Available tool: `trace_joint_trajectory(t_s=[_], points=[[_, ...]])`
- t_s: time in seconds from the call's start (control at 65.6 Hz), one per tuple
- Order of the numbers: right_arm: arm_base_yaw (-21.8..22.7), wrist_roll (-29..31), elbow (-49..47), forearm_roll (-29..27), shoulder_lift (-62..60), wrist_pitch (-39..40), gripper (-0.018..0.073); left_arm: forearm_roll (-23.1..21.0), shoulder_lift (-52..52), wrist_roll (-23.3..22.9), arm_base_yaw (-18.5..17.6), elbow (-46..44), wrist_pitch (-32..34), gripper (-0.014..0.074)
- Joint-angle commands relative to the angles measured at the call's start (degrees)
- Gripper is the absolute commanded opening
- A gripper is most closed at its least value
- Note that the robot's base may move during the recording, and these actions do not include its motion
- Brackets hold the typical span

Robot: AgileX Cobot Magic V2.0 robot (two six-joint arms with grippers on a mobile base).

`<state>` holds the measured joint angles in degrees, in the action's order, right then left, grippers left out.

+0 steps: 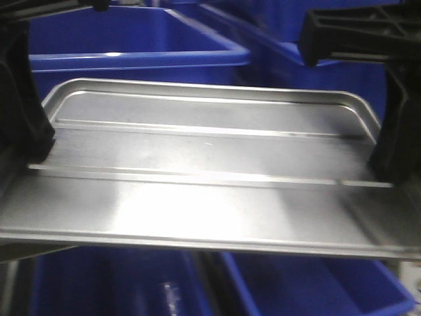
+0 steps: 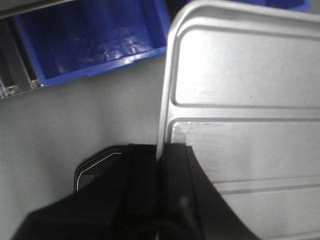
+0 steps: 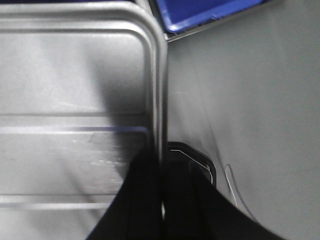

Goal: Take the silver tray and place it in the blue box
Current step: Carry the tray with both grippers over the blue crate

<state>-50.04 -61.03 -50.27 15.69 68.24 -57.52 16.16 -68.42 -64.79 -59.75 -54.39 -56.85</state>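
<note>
The silver tray [image 1: 204,164] fills the front view, held level in the air with its two long ridges running left to right. My left gripper [image 1: 36,141] is shut on its left rim, and my right gripper [image 1: 388,158] is shut on its right rim. In the left wrist view the black jaws of the left gripper [image 2: 160,150] pinch the edge of the tray [image 2: 245,100]. The right wrist view shows the right gripper [image 3: 161,160] clamped on the rim of the tray [image 3: 75,100]. A blue box [image 1: 131,46] stands behind the tray at the upper left.
More blue crates lie under the tray's near edge [image 1: 316,289] and at the back right [image 1: 283,26]. A blue crate [image 2: 95,45] sits beyond the tray's left end, another crate's corner [image 3: 200,12] beyond its right end. A grey surface [image 2: 75,115] lies below.
</note>
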Motion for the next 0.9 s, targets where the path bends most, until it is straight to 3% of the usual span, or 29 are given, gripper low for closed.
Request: trace_joint_trajectory(t_s=[0.0,0.884], points=[[0.2,0.1,-1.5,3.4,-1.5,-6.6,0.006,3.4,1.4,-0.5,-0.1,-1.4,-2.4,-0.0104],[0.2,0.1,-1.5,3.4,-1.5,-9.8,0.006,3.4,1.4,-0.5,-0.1,-1.4,-2.4,-0.0104]])
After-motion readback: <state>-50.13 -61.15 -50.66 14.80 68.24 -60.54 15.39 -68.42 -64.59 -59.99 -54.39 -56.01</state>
